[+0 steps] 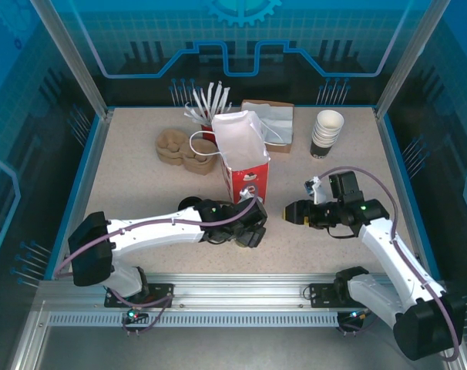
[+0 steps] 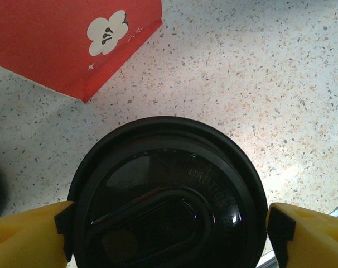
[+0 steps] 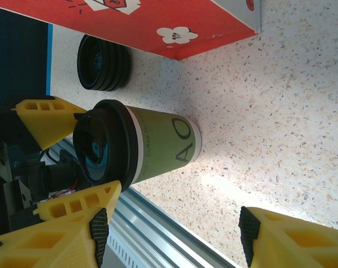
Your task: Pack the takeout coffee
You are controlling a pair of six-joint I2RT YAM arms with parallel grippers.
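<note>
The takeout coffee (image 3: 158,142) stands upright on the speckled table, a green paper cup with a black lid (image 2: 169,190). My left gripper (image 2: 169,229) hangs over it from above. Its yellow fingers (image 3: 46,117) sit on either side of the lid, and the black pads touch the rim left and right. In the top view the left gripper (image 1: 253,230) sits just in front of the red bag (image 1: 245,173) and covers the cup. My right gripper (image 3: 174,234) faces the cup from the right, open, with bare table between its pads.
The red paper bag (image 3: 158,22) stands open just behind the cup. A stack of black lids (image 3: 102,61) lies beside it. At the back are white-rimmed cups (image 1: 327,132), cardboard cup carriers (image 1: 179,150) and straws (image 1: 206,104). The metal rail (image 3: 158,223) runs close in front of the cup.
</note>
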